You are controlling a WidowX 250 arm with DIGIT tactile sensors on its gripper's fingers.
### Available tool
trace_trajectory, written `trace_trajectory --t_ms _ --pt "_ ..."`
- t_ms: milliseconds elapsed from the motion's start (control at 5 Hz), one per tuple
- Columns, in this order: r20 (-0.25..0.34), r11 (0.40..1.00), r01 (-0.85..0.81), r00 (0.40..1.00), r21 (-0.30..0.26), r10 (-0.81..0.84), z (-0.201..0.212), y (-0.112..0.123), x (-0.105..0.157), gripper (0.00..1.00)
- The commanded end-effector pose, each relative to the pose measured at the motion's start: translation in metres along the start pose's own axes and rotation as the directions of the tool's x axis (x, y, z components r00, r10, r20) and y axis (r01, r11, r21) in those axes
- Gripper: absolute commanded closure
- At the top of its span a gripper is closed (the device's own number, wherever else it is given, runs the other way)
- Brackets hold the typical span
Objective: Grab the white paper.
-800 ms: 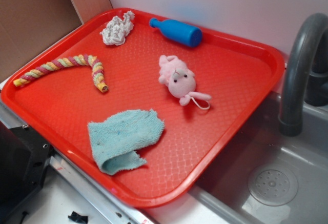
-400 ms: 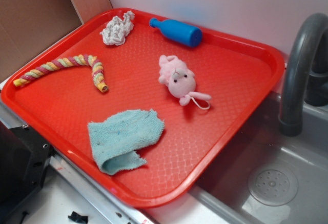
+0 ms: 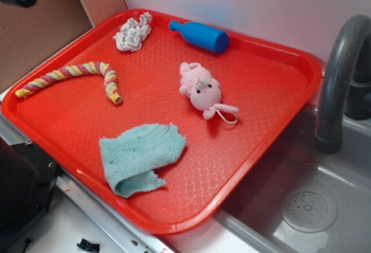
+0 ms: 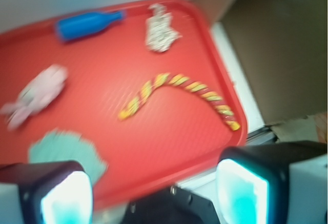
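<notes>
While the gripper (image 4: 154, 190) hangs with jaws spread wide and empty, the white paper (image 4: 160, 29) lies well ahead. It sits on the red tray (image 4: 195, 131).

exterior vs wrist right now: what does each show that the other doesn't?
Exterior only: the sink basin and grey faucet right of the tray.

Wrist only: the gripper close up, its fingers spread wide with nothing between them.

Both: the red tray holding the white paper, blue bottle, rope toy, pink plush and blue cloth.
</notes>
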State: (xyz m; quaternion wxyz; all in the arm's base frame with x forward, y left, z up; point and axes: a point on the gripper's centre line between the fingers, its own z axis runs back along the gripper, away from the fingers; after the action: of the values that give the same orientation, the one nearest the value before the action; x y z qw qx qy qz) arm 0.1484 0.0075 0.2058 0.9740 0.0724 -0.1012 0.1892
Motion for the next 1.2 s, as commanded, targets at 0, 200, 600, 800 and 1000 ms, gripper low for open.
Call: trace_trajectory --t_ms 0,200,600,800,1000 --pt "0.211 0.889 -0.458 0.868 -0.005 0.449 -0.040 0.030 0.056 0.00" --pt "0.219 0.838 -0.546 0.816 -0.014 0.535 -0.063 0.043 0.088 0.00" --pt "0.177 0.838 -0.542 0.832 0.059 0.525 -0.124 0.044 0.129 0.00" --pt "0.139 0.847 -0.531 0.840 0.021 0.524 -0.153 0.043 0.150 0.00" --pt "0.081 0.875 -0.484 0.873 0.006 0.482 -0.179 0.032 0.159 0.00"
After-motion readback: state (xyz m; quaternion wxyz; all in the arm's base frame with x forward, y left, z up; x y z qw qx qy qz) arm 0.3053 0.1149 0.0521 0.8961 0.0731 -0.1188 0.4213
